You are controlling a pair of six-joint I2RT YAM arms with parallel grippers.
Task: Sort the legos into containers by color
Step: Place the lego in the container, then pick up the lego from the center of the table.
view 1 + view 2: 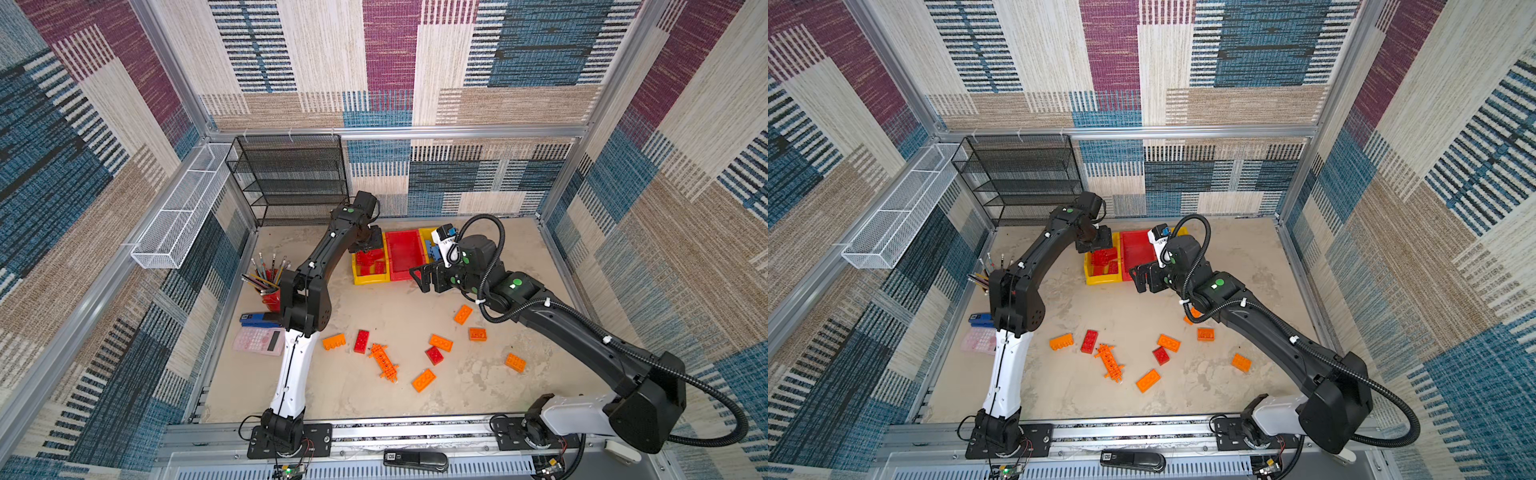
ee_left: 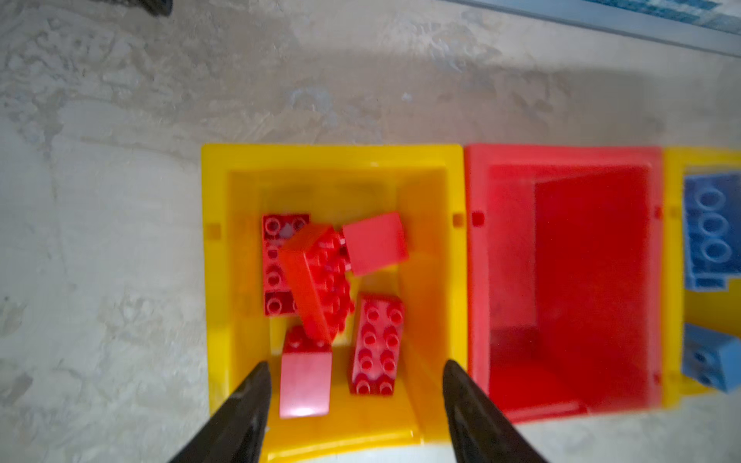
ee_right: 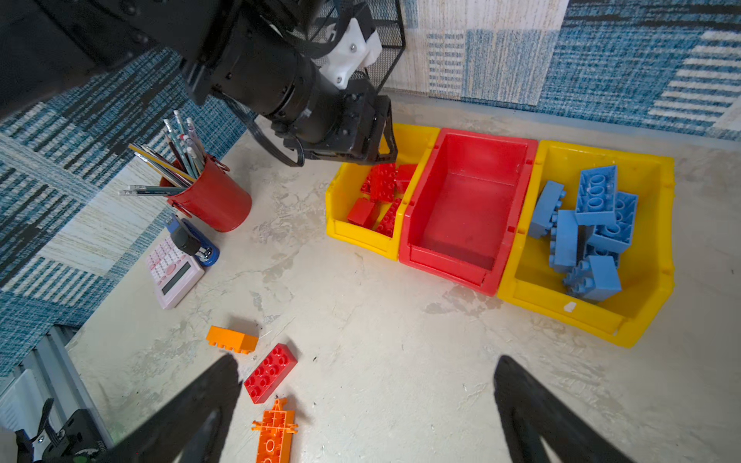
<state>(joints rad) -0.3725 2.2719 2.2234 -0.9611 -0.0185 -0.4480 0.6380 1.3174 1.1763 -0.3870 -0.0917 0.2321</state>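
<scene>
Left fingers [image 2: 248,405]: spread apart and pinching nothing, hanging just above the left yellow bin [image 2: 333,156].
Red bricks [image 2: 377,344]: about five in a loose heap inside the left yellow bin, one tilted on top of the others.
Red bin [image 2: 561,154]: middle of the row, touching a yellow bin on each side.
Blue bricks [image 3: 595,196]: piled in the right yellow bin [image 3: 581,316] at the far end of the row.
Right fingers [image 3: 200,409]: spread wide and holding nothing, above the counter [image 1: 374,307] in front of the bins.
Loose orange bricks [image 1: 424,380]: six scattered on the counter, well apart from the bins.
Loose red bricks [image 1: 362,341]: two lying among the orange ones.
Orange holed plate [image 1: 384,362]: flat on the counter, just beside one loose red brick.
Counter's left edge: red pencil cup [image 3: 216,200], blue stapler [image 3: 196,244] and pink calculator [image 3: 174,272] close together.
</scene>
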